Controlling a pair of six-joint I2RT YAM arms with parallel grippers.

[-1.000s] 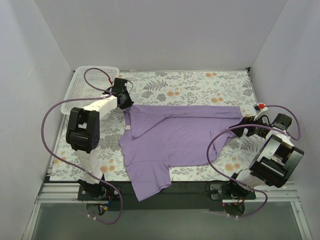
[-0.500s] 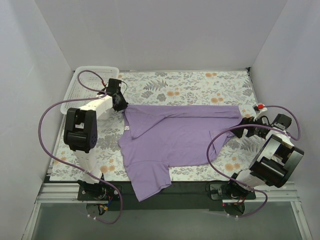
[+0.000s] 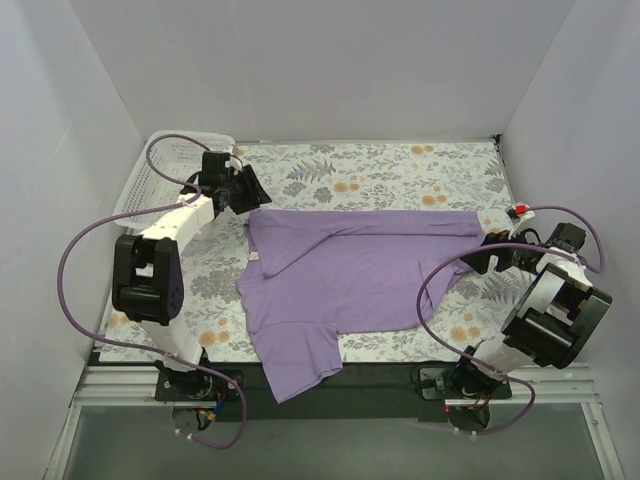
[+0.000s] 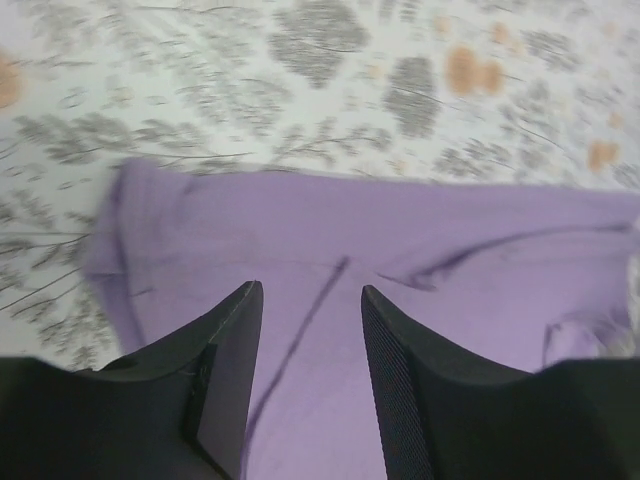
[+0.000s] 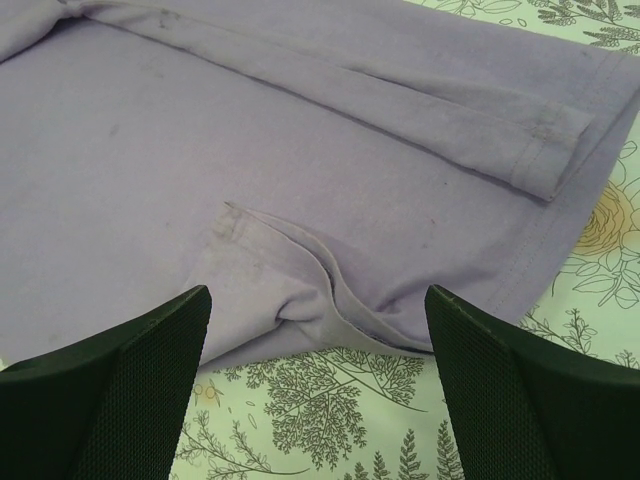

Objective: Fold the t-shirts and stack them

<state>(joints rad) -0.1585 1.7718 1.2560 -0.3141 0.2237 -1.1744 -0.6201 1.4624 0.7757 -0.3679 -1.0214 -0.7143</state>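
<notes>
The t-shirt (image 3: pixel 350 270) lies partly folded on the table (image 3: pixel 400 170) between our two hands. Its long axis runs from one hand to the other: the neck end, judging by a small pale label, sits beside the left hand (image 4: pixel 310 290), and the stitched hem lies under the right hand (image 5: pixel 318 292). One sleeve trails away from both hands, over the near table edge. The left hand's fingers stand apart above the cloth corner, gripping nothing; the right hand is spread wide and empty. We see two risks: the hanging sleeve could drag the shirt askew once either hand lifts an edge, and the bunched pleat beneath the right hand could get pressed into the next fold.
</notes>
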